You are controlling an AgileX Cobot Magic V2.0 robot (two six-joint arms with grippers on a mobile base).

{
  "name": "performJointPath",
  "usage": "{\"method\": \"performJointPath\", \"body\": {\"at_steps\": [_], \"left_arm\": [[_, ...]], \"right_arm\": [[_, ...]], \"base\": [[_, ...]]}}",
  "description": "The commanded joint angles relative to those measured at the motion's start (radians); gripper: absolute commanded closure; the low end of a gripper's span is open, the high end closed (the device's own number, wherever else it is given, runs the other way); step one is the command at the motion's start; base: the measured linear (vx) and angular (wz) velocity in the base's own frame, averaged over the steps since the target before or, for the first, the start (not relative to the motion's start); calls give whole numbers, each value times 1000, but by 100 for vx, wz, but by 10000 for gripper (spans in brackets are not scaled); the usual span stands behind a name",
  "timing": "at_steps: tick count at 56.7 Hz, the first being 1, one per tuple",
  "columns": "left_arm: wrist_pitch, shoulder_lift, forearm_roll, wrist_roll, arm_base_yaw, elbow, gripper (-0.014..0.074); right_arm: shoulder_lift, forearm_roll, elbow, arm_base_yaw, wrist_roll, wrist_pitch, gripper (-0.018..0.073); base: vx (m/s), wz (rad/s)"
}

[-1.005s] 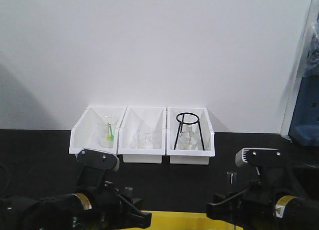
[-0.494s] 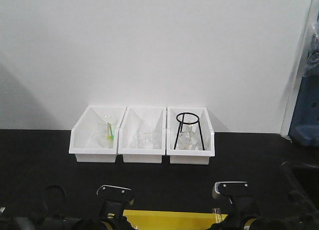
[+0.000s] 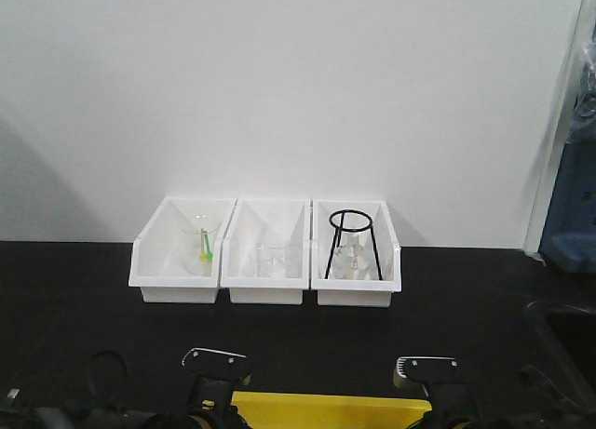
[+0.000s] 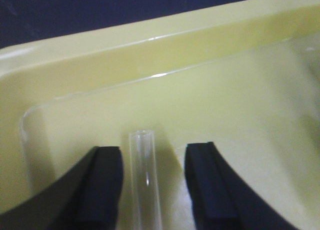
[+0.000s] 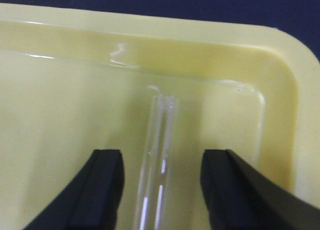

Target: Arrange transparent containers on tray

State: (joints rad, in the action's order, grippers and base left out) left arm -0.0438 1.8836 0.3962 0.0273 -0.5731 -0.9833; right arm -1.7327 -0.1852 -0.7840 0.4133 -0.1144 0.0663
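- Plain white wall is standing behind a black counter, and three white bins are sitting side by side against it.
- Glassware is showing faintly inside the bins, and a black wire stand is standing in the right-hand bin.
- At the near edge, the yellow tray is peeking into the front view, with the tops of both arms just above it.
- Left gripper is hovering low over the tray floor, its black fingers spread apart.
- One clear test tube is lying on the tray between those fingers, with a visible gap on each side.
- Right gripper is sitting over the tray's right corner, its fingers likewise parted.
- A second test tube is lying between them on the tray, rim pointing towards the raised far wall, not touching either finger.
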Motion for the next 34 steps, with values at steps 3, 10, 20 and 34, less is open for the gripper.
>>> {"method": "performJointPath", "body": {"at_steps": [3,10,20,34], "left_arm": [[66,-50,5,2,-6,-33,81],[70,-97,5,2,-3,-39,83],[120,-242,-6,39,-2,-39,108],[78,-555,-3,144,-2,-11,197]], "right_arm": [[46,-21,-25,-6,1,-58,71],[104,-41,-25,-8,8,-58,88],[294,-34,-25,-14,26,-53,163],[658,-12,-25,-13,132,41,392]], "base": [[0,0],[0,0],[0,0],[0,0]]}}
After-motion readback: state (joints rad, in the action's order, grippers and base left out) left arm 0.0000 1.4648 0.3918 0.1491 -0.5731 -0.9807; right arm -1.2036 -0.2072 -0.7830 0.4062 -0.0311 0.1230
